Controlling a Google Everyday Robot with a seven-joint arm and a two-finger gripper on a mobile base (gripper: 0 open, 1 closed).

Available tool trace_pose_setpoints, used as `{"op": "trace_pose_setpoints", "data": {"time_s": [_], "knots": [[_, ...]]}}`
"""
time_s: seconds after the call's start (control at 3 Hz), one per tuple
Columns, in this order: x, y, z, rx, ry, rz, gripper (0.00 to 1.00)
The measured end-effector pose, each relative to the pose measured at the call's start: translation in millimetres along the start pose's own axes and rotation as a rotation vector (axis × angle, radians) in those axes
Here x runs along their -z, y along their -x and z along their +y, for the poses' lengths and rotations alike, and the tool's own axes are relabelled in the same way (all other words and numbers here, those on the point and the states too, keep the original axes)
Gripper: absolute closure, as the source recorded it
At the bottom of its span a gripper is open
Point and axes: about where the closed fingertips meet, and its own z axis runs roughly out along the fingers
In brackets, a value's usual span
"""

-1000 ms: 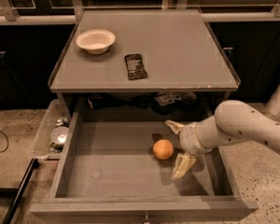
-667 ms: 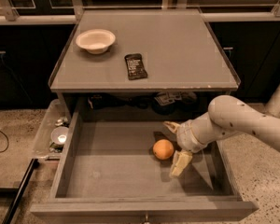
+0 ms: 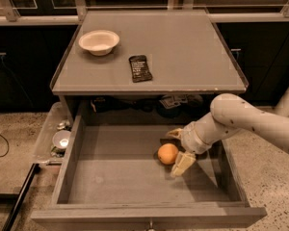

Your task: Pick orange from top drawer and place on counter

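Observation:
The orange (image 3: 167, 153) lies on the flat grey bottom of the open top drawer (image 3: 115, 174), right of its middle. My gripper (image 3: 177, 149) reaches in from the right, open, with one cream finger (image 3: 182, 163) in front of the orange and the other finger (image 3: 174, 133) behind it. The fingers stand on either side of the fruit, close to it, not closed on it. The counter (image 3: 183, 52) is the grey cabinet top above the drawer.
A white bowl (image 3: 99, 41) and a dark packet (image 3: 140, 68) sit on the counter's left half. A clear plastic bin (image 3: 55, 136) of small items hangs left of the drawer. Dark cabinets stand behind; the floor is speckled.
The arm has moved left, deeper into the drawer, bringing the open fingers around the orange. The orange has not moved.

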Motion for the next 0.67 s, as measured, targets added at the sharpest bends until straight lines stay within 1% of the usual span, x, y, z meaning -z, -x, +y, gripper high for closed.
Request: {"op": "trace_pose_setpoints", "data": {"time_s": [0.67], "knots": [[0.0,0.0,0.0,0.0,0.0,0.0,0.65]]}}
